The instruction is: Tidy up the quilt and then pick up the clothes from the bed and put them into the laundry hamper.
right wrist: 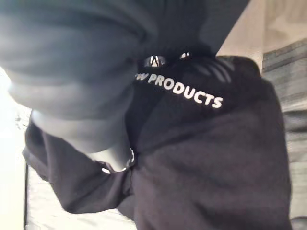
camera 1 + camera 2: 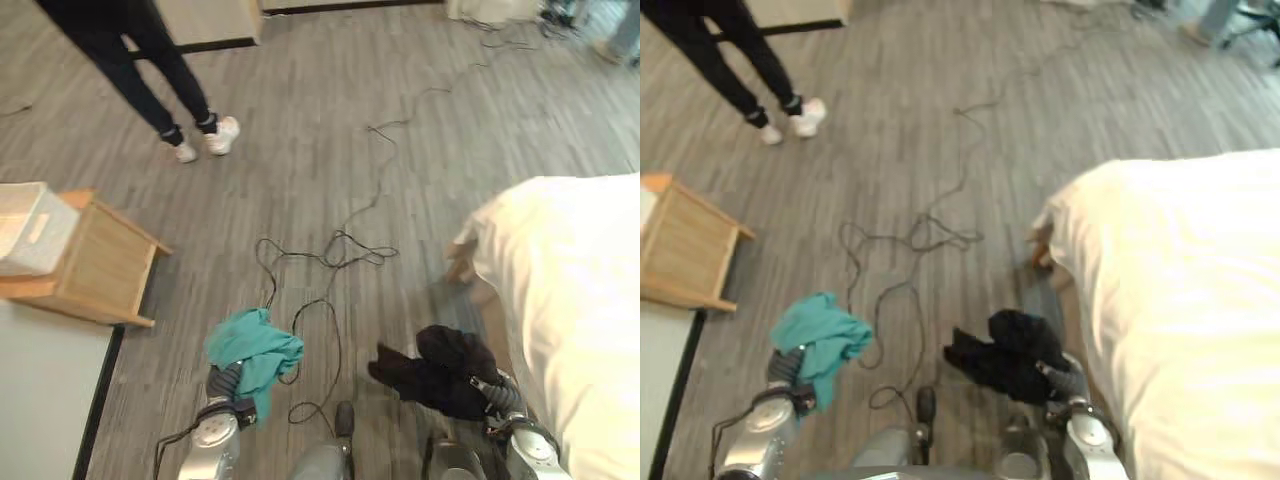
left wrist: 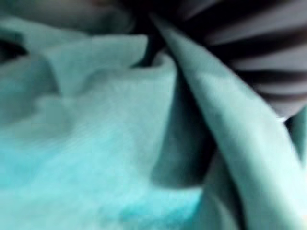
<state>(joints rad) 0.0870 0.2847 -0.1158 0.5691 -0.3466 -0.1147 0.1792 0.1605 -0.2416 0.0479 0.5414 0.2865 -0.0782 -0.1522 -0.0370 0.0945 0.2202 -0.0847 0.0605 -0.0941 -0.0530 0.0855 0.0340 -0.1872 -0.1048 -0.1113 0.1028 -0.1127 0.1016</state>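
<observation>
While the left eye view shows a teal garment bunched over the left hand at seven o'clock and a black garment over the right hand at five, both hang clear of the quilt at three. The left grips its garment, but cloth hides the right's fingers, so I cannot tell that grip. Left wrist view: soft, light teal folds. Right wrist view: limp black fabric, best gathered mid-bunch.

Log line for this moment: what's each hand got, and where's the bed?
left hand: teal garment | right hand: black garment | bed: robot's right | hamper: robot's left | person: ahead left
</observation>
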